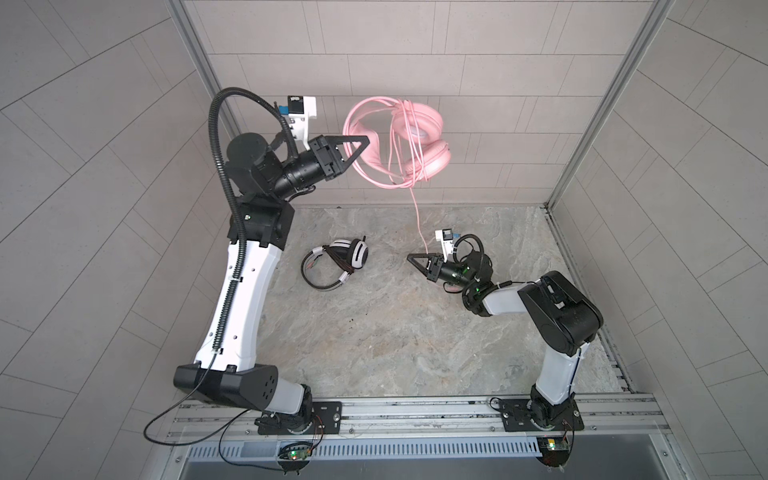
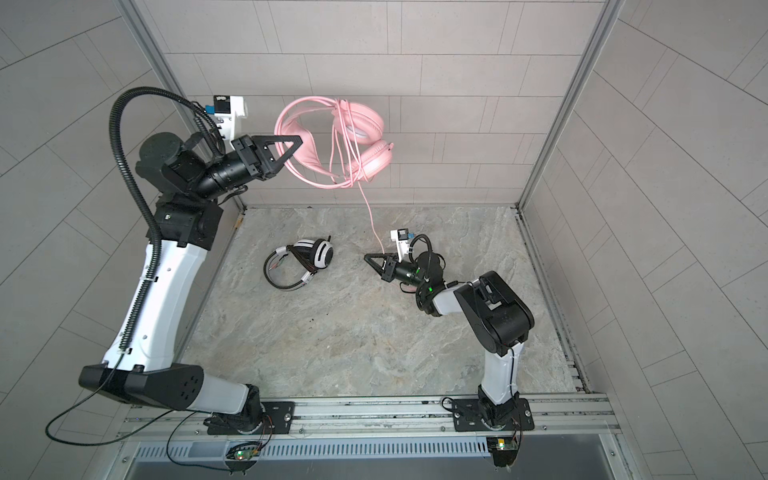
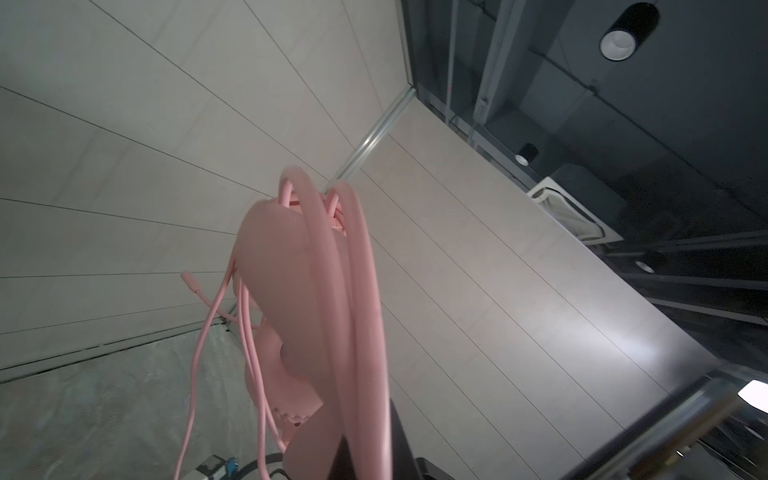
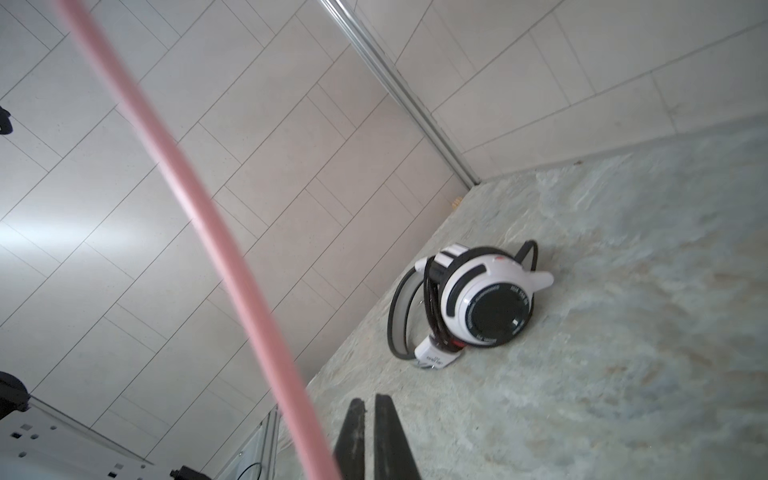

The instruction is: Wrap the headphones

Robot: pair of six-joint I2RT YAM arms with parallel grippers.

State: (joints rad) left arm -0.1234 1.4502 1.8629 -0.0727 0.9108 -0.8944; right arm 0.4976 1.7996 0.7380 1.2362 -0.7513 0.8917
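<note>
Left gripper (image 1: 360, 146) clamped on pink headset (image 1: 417, 139) held up high at upper centre, its pink cable (image 1: 419, 220) trailing down beside the right gripper (image 1: 415, 261), jaws closed and empty, with striped headset (image 1: 337, 262) lying on the table's left part, toward the back.

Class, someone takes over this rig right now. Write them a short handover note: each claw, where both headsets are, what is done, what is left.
Left claw: shut on the pink headset, held high in the air, cable looped over it.
Right claw: shut, low over the table; the pink cable tail hangs down to it, grip unclear.
White-and-black headset: lying on the table, cable already bundled.
Left: wind in the pink tail, set the headset down.
</note>
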